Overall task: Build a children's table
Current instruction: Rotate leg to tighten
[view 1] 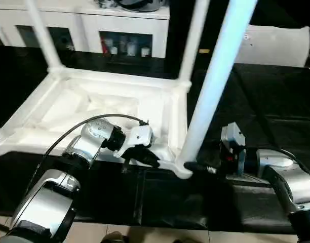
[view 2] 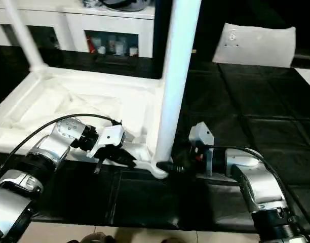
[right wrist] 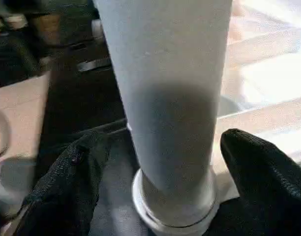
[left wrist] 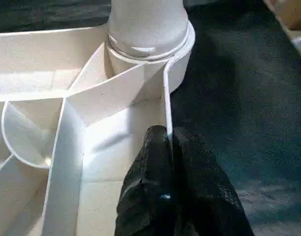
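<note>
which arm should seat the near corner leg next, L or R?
Right, probably. The right tool stands open astride the near leg at its corner socket. The left tool is shut on the tabletop rim, bracing it.

The white tabletop [view 1: 69, 109] lies underside up on black matting. Three white legs [view 1: 216, 76] stand upright in its corner sockets
</note>
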Robot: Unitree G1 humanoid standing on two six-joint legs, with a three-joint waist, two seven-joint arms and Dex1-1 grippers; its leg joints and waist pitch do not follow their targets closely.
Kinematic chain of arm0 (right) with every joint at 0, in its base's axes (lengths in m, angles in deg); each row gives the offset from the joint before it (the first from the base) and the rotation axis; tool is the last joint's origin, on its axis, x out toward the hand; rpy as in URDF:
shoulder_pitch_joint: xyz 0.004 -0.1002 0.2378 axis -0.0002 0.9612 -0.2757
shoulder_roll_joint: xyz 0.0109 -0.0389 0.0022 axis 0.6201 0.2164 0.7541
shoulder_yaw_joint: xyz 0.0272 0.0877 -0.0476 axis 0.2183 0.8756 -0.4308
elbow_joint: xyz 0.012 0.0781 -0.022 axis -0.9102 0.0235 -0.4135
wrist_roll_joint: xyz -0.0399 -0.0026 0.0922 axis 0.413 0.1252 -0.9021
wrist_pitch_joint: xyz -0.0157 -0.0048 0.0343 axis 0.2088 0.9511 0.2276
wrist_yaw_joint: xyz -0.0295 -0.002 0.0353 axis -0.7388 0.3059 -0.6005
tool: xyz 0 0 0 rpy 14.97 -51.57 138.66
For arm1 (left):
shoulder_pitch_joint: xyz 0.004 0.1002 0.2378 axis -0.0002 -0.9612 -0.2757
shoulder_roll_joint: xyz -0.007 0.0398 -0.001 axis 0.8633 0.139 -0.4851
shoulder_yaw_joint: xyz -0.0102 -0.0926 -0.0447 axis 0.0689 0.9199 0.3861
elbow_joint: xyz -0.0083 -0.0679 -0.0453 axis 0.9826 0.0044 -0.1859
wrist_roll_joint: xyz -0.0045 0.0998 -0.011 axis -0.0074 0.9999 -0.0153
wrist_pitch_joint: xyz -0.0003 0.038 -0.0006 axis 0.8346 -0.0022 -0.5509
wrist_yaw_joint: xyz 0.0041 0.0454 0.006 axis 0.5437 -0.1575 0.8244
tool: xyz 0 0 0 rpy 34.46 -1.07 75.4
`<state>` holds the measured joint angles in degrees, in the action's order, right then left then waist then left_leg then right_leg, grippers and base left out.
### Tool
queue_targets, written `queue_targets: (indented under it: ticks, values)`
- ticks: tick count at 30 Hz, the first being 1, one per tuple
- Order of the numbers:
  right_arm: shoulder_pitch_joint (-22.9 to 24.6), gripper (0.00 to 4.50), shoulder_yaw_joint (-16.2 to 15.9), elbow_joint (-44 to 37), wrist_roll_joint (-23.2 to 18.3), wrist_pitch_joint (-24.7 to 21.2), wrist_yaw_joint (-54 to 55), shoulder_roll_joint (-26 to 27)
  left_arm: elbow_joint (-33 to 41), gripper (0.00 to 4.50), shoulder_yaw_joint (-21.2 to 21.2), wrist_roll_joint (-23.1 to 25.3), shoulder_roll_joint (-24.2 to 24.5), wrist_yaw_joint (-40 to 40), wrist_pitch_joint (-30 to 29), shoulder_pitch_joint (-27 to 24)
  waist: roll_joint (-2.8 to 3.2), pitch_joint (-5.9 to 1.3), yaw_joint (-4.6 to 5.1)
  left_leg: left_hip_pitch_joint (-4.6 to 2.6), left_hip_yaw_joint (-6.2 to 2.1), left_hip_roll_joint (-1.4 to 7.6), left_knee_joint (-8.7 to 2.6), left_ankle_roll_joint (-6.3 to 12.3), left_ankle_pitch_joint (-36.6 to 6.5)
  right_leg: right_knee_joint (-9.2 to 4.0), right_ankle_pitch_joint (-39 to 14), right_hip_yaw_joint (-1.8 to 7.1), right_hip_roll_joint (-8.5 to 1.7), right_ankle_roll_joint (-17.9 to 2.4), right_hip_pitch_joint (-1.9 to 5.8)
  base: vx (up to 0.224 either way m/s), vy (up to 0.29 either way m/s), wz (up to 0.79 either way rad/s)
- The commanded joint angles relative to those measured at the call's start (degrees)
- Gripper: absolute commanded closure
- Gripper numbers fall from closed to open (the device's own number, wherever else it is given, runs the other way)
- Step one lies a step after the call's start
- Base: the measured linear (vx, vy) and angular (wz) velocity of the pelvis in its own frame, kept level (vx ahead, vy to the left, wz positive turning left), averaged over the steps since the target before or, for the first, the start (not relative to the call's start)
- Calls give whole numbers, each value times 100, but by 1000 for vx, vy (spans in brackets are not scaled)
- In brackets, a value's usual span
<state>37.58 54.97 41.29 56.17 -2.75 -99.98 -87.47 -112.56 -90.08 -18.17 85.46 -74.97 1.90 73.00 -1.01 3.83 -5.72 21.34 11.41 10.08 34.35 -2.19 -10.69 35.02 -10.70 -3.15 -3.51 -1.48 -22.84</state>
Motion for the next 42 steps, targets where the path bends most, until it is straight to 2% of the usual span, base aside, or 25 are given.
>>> queue_targets:
  ticks: [1, 3, 5, 6, 13, 18, 21, 24, 25, 27, 28, 29, 30, 31, 32, 33, 35, 37, 38, 39, 40, 42]
  values:
    - [-54, 86, -49, 57, -117, -64, -192, -106, 39, 450, -221, 27, -26, -359, 196, 160, -11, -410, 13, -111, -149, 386, -376, 386, -911, -418, -979, 286, -529, -1319, 283, 0, 0, 0]
    - [-98, 122, -85, 94, -126, -59, -268, -130, 44, 450, -269, 19, -21, -478, 249, 159, -19, -400, 3, -109, -147, 377, -375, 384, -940, -429, -1051, 284, -534, -1308, 278, 0, 0, 0]
    - [-144, 127, -123, 141, -129, -51, -346, -137, 35, 450, -327, 9, -18, -576, 326, 161, -15, -394, -13, -118, -151, 380, -381, 335, -1001, -452, -1278, 284, -543, -1256, 271, 0, 0, 0]
    - [-171, 144, -154, 174, -126, -36, -402, -141, 43, 450, -380, -19, -9, -605, 349, 159, -12, -391, -20, -115, -155, 377, -384, 323, -1008, -459, -1348, 280, -546, -1229, 272, 0, 0, 0]
    - [-231, 199, -229, 211, -162, -43, -547, -149, 7, 450, -485, -61, 16, -612, 428, 192, -16, -397, -52, -118, -156, 387, -387, 330, -933, -429, -1154, 281, -541, -1253, 268, 0, 0, 0]
    - [-229, 242, -309, 160, -207, -92, -590, -140, -73, 450, -484, -67, 5, -612, 481, 235, -15, -388, -48, -127, -155, 384, -389, 300, -1003, -455, -1315, 280, -543, -1212, 263, 0, 0, 0]
    - [-139, 249, -259, 11, -303, -293, -482, -79, -93, 450, -374, -61, -35, -576, 391, 228, 0, -382, -47, -126, -159, 386, -395, 279, -1019, -461, -1359, 281, -546, -1197, 263, 0, 0, 0]
    - [-88, 255, -118, -284, -397, -765, 242, 243, -19, 450, -271, -52, -156, -104, -19, 228, 17, -365, -38, -119, -164, 386, -415, 248, -1035, -460, -1384, 285, -534, -1183, 262, 0, 0, 0]
    - [-62, 255, -133, -402, -293, -838, 640, 412, -2, 450, -230, 6, -253, 293, -250, 246, 37, -346, -18, -134, -174, 383, -429, 158, -1174, -484, -1594, 282, -537, -1139, 240, 0, 0, 0]
    - [-77, 255, -159, -384, -92, -884, 1073, 599, 12, 450, -165, 29, -379, 656, -500, 262, 25, -323, 10, -167, -182, 372, -441, 64, -1389, -534, -1996, 282, -543, -1051, 212, 0, 0, 0]
    - [-99, 255, -159, -347, 31, -941, 1382, 735, 22, 450, -107, 10, -477, 866, -652, 267, 10, -310, 36, -186, -203, 358, -445, -12, -1549, -577, -2441, 279, -562, -947, 205, 0, 0, 0]
    - [-118, 255, -127, -329, 115, -1023, 1785, 973, 84, 450, -14, -54, -633, 1101, -925, 254, 9, -306, 64, -194, -218, 352, -454, -58, -1614, -609, -2668, 278, -566, -865, 197, 0, 0, 0]
    - [-129, 255, -101, -322, 154, -1078, 2036, 1129, 129, 450, 48, -101, -735, 1239, -1101, 243, -18, -294, 93, -180, -218, 351, -466, -73, -1619, -606, -2699, 277, -555, -841, 197, 0, 0, 0]
    - [-142, 255, -70, -311, 207, -1137, 2318, 1302, 169, 450, 72, -93, -820, 1387, -1215, 236, -2, -292, 160, -181, -245, 342, -474, -122, -1706, -625, -2857, 264, -564, -799, 179, 0, 0, 0]
    - [-169, 255, -68, -247, 398, -1202, 2890, 1660, 195, 450, 111, -33, -1030, 1805, -1397, 235, -29, -294, 196, -150, -257, 336, -482, -128, -1696, -620, -2882, 256, -564, -767, 203, 0, 0, 0]
    - [-169, 256, -68, -247, 398, -1202, 2890, 1660, 195, 450, 111, -33, -1030, 1805, -1397, 235, -15, -288, 255, -132, -271, 331, -499, -142, -1718, -626, -2908, 248, -562, -725, 200, 0, 0, 0]
    - [-199, 258, -59, -163, 559, -1238, 3396, 1990, 182, 450, 180, -5, -1245, 2243, -1599, 261, -25, -299, 326, -147, -261, 317, -475, -76, -1764, -653, -2895, 261, -563, -709, 190, 0, 0, 0]
    - [-244, 258, 17, -92, 646, -1340, 4029, 2378, 219, 450, 267, 44, -1467, 2719, -1851, 286, -10, -297, 402, -141, -251, 307, -468, -51, -1738, -654, -2773, 266, -545, -796, 158, 0, 0, 0]
    - [-346, 258, 86, 59, 736, -1364, 4611, 2755, 235, 450, 363, 57, -1718, 3211, -2092, 328, -15, -313, 416, -134, -249, 305, -462, -54, -1723, -642, -2735, 264, -543, -799, 175, 0, 0, 0]
    - [-407, 258, 124, 166, 757, -1315, 4832, 2921, 224, 450, 397, 60, -1824, 3410, -2159, 353, 6, -303, 429, -142, -246, 304, -463, -52, -1713, -651, -2733, 273, -546, -817, 152, 0, 0, 0]
    - [-446, 258, 147, 233, 769, -1280, 4962, 3019, 216, 450, 416, 64, -1886, 3529, -2196, 368, -2, -301, 446, -153, -247, 288, -454, -45, -1758, -679, -2832, 259, -536, -787, 147, 0, 0, 0]
    - [-559, 258, 185, 377, 892, -1065, 5243, 3226, 217, 450, 434, 164, -2024, 3820, -2285, 392, 11, -308, 438, -142, -238, 294, -457, 9, -1679, -680, -2701, 280, -534, -747, 158, 0, 0, 0]
